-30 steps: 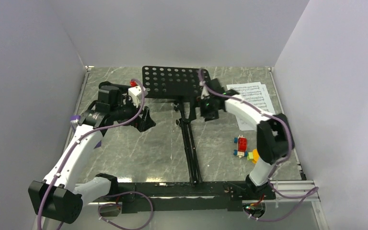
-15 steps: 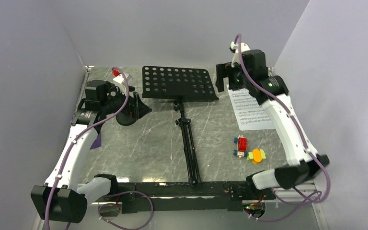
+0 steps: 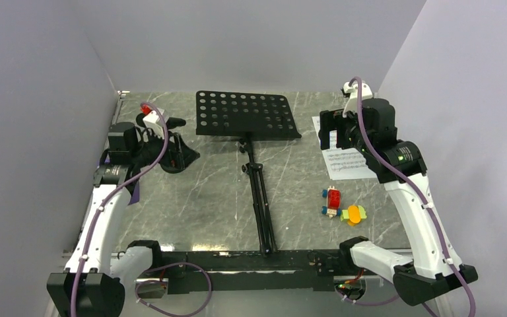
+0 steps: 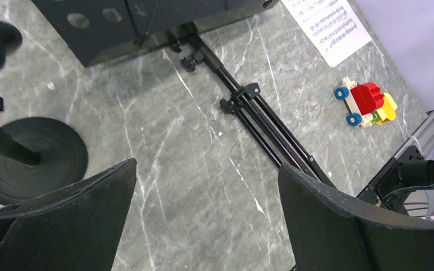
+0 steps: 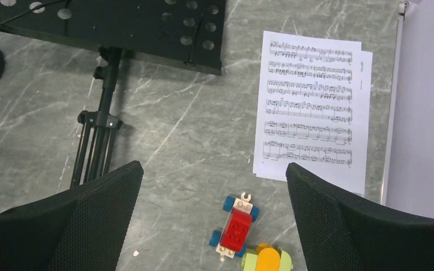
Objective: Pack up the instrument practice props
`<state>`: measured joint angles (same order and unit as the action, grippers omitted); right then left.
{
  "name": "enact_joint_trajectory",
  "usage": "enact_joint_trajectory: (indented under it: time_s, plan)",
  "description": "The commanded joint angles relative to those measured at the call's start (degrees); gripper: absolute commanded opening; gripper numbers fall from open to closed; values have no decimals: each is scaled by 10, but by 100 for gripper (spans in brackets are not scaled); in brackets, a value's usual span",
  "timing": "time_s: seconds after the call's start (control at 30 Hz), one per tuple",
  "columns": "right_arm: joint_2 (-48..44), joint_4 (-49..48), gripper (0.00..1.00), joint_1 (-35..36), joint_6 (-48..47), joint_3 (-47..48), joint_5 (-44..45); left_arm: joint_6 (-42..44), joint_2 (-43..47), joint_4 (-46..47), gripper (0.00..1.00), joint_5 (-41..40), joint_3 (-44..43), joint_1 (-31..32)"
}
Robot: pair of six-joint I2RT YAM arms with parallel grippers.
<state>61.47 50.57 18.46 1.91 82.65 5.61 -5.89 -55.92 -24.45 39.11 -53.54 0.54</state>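
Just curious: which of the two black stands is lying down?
The perforated music stand lies flat, desk and folded legs down; the round-based microphone stand stands upright.

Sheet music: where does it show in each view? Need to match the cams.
Top external: sheet music right of centre.
Left wrist: top right corner.
Right wrist: right of centre, full page visible.
Shared landmark: red toy car, by the pages' near end.

A: Black perforated metal music-stand desk point(image 5: 107, 28)?
B: Far part was cut off by the right wrist view's top edge.
A: Purple wedge-shaped metronome point(image 3: 135, 191)?
B: Mostly hidden behind the left arm point(image 3: 105, 211); a sliver showed.
A: White sheet-music pages point(image 3: 350, 165)?
B: Overhead, partly covered by the right arm point(image 3: 396, 165).
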Motion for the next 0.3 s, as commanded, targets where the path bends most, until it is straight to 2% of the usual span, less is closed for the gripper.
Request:
enact_joint_trajectory:
  time_s: [0.0,0.13,0.27]
  plan:
    - [-14,-6,100,-7,-4,-16,6,-18,10,33,99,16,21,-21]
    - [-14,-9,100,-35,11,-20,-18,-51,-8,26,99,26,-7,-66]
    - [-9,-19,100,-49,16,-29,-14,-42,-6,28,99,23,-14,-81]
